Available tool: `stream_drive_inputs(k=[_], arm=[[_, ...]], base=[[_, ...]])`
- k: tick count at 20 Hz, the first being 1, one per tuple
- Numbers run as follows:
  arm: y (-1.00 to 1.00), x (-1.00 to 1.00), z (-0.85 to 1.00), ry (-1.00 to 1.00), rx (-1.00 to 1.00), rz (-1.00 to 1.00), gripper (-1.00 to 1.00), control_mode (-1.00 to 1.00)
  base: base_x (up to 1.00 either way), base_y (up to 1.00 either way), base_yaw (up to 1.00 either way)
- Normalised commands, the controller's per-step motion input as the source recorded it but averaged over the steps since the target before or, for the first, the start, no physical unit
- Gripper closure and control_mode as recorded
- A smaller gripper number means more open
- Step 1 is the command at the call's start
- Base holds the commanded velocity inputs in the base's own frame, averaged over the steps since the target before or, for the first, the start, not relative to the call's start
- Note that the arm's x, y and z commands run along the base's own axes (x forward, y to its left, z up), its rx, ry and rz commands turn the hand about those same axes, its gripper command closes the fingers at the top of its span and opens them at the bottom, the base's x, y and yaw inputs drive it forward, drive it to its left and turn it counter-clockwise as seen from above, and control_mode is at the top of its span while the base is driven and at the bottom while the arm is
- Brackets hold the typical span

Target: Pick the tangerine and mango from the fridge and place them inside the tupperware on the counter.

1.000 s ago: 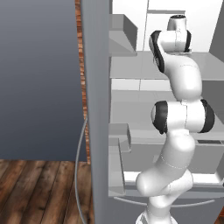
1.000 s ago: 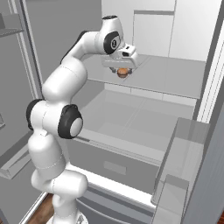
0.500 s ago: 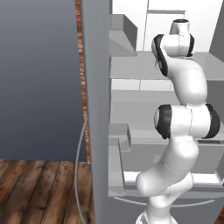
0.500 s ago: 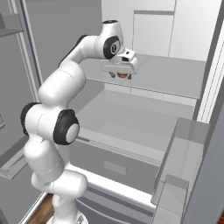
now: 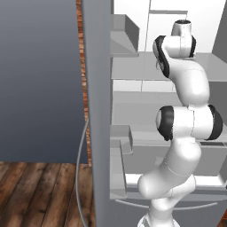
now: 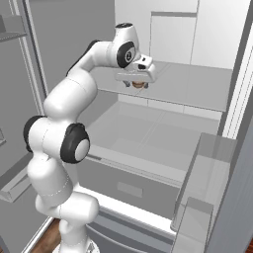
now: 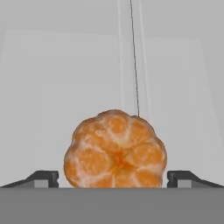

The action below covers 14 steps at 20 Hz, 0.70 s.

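The tangerine, an orange fruit with paler patches and segment-like lobes, rests on an upper shelf of the open fridge. My gripper is open and straddles it, one dark fingertip on each side with a small gap to the fruit. From the right base view the hand sits directly on top of the tangerine, which peeks out beneath it. The mango, tupperware and counter are out of view.
Below the shelf lie a wider shelf and the bottom drawer. Door bins stand at the right, and the left door's edge rises close beside the arm. A white back wall stands behind the fruit.
The hand has sunk lower over the tangerine, so less of the fruit shows beneath it. The upper arm has shifted slightly. The tangerine has not moved.
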Motion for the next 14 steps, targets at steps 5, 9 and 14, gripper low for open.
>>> stream_drive_inputs(k=[5,9,14], arm=[[0.00,0.11,-0.04,0.00,0.00,0.05,-1.00,-1.00],[0.00,0.10,-0.08,0.00,0.00,0.04,-1.00,-1.00],[0.00,0.03,-0.11,0.00,0.00,0.02,1.00,-1.00]], base=[[0.00,0.00,0.00],[0.00,0.00,0.00],[0.00,0.00,0.00]])
